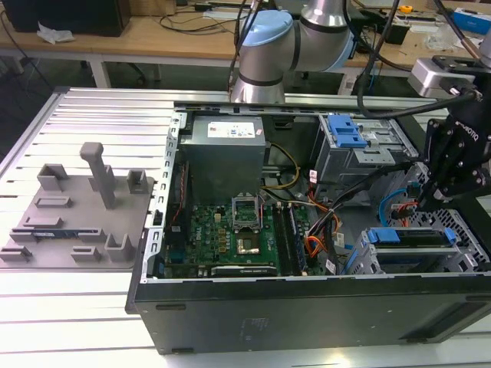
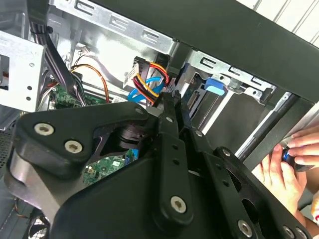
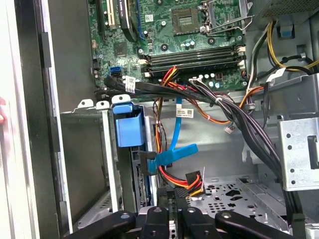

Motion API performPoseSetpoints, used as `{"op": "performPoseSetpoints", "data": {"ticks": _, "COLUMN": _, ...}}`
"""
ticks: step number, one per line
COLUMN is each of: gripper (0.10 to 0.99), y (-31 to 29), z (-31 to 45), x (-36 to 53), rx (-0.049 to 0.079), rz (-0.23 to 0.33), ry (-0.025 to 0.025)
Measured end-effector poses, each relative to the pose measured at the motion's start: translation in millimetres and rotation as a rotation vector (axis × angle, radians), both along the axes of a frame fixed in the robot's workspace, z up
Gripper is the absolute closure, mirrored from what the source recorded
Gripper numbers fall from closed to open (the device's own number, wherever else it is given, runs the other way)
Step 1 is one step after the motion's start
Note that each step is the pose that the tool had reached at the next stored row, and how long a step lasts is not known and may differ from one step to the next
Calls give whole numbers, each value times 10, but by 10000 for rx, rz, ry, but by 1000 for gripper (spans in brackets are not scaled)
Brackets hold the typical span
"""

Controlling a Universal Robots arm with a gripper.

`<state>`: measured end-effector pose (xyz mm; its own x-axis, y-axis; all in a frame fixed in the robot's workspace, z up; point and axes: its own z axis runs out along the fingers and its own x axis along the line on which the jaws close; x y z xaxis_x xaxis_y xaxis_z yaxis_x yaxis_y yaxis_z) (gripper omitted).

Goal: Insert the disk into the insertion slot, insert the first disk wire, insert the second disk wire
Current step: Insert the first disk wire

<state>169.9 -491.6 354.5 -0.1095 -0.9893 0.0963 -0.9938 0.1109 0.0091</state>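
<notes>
The disk (image 1: pixel 414 236) sits in the insertion slot (image 1: pixel 460 230), its bright blue frame (image 3: pixel 128 124) at the cage mouth. The first disk wire (image 3: pixel 174 144), a light-blue flat cable, runs down to a dark plug (image 3: pixel 147 162) at the disk's edge. The second disk wire (image 3: pixel 172 177), a bundle with orange strands, ends in a black plug (image 3: pixel 192 178). My gripper (image 3: pixel 174 199) stands right at that plug with its fingers close together, seemingly shut on it. In the second wrist view, my gripper (image 2: pixel 168 99) touches the end of the coloured strands (image 2: pixel 149 84).
The open computer case holds a motherboard (image 1: pixel 230 230), a grey power supply (image 1: pixel 224 149) and a second bay with a blue latch (image 1: pixel 345 130). Thick black cables (image 3: pixel 239 119) cross above the cage. A person's hand (image 2: pixel 284 164) rests beside the case. A grey fixture plate (image 1: pixel 77 207) lies at the exterior view's left.
</notes>
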Motion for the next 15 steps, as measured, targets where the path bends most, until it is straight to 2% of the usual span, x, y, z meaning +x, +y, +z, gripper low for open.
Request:
{"op": "performPoseSetpoints", "data": {"ticks": 1, "gripper": 922, "y": 1, "z": -1, "x": -8, "rx": 0, "rz": 1, "ry": -100}}
{"op": "performPoseSetpoints", "data": {"ticks": 2, "gripper": 922, "y": 0, "z": -3, "x": -34, "rx": 4, "rz": 2, "ry": -228}}
{"op": "performPoseSetpoints", "data": {"ticks": 5, "gripper": 922, "y": -9, "z": -3, "x": -46, "rx": 127, "rz": 2, "ry": -231}}
{"op": "performPoseSetpoints", "data": {"ticks": 8, "gripper": 922, "y": -37, "z": -4, "x": -46, "rx": 139, "rz": 6, "ry": -237}}
{"op": "performPoseSetpoints", "data": {"ticks": 13, "gripper": 922, "y": -39, "z": -6, "x": -58, "rx": 136, "rz": 34, "ry": -348}}
{"op": "performPoseSetpoints", "data": {"ticks": 15, "gripper": 922, "y": -37, "z": -6, "x": -60, "rx": 107, "rz": 83, "ry": -348}}
